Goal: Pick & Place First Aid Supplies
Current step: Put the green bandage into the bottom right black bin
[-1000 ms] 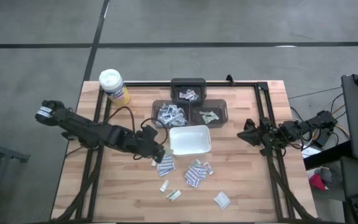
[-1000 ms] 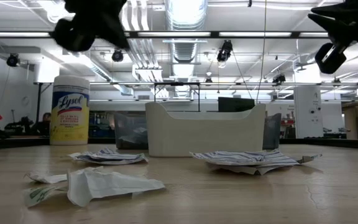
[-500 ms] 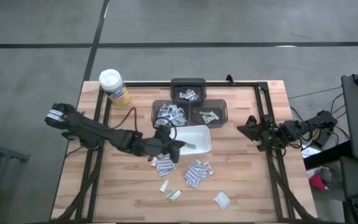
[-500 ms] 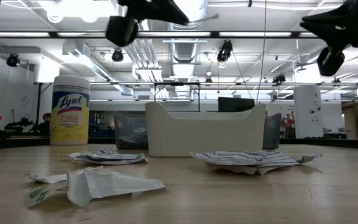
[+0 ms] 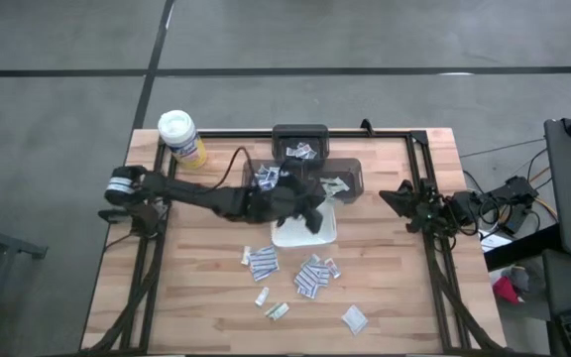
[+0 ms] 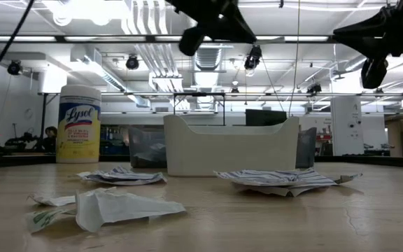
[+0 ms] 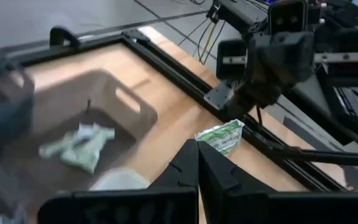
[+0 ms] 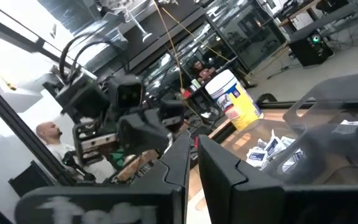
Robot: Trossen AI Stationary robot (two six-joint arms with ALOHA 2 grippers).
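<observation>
My left gripper [image 5: 317,206] hangs over the far edge of the white tray [image 5: 310,230], beside the dark bin [image 7: 126,102] that holds greenish packets [image 7: 79,146]. It is shut on a green-and-white packet [image 7: 221,135]. More first aid supplies lie loose on the wood near the table's front: striped packets [image 5: 264,263] [image 5: 310,278] and a white one [image 5: 353,317]. Two other dark bins [image 5: 300,144] [image 5: 271,180] hold white and bluish packets. My right gripper [image 5: 387,198] waits raised at the table's right side, shut on nothing. My left gripper pinches the packet by one edge [image 7: 209,142] between its two fingertips. The fingers reach nearly level, from the table's left side. The packet sticks out past the fingertips, lifted clear of tray and bins, and shows edge-on in the low view [image 6: 270,40].
A yellow canister with a white lid [image 5: 181,139] stands at the far left corner. Black rails [image 5: 424,169] frame the table. Bare wood lies at the near left [image 5: 191,297] and near right. People show in the room beyond the table.
My left gripper has swung toward the table's right and far edges, from beside the white tray's near left corner to above its far edge, rising a little and rolling its wrist. The packet has stayed in its hold. My right gripper has turned slightly in place.
</observation>
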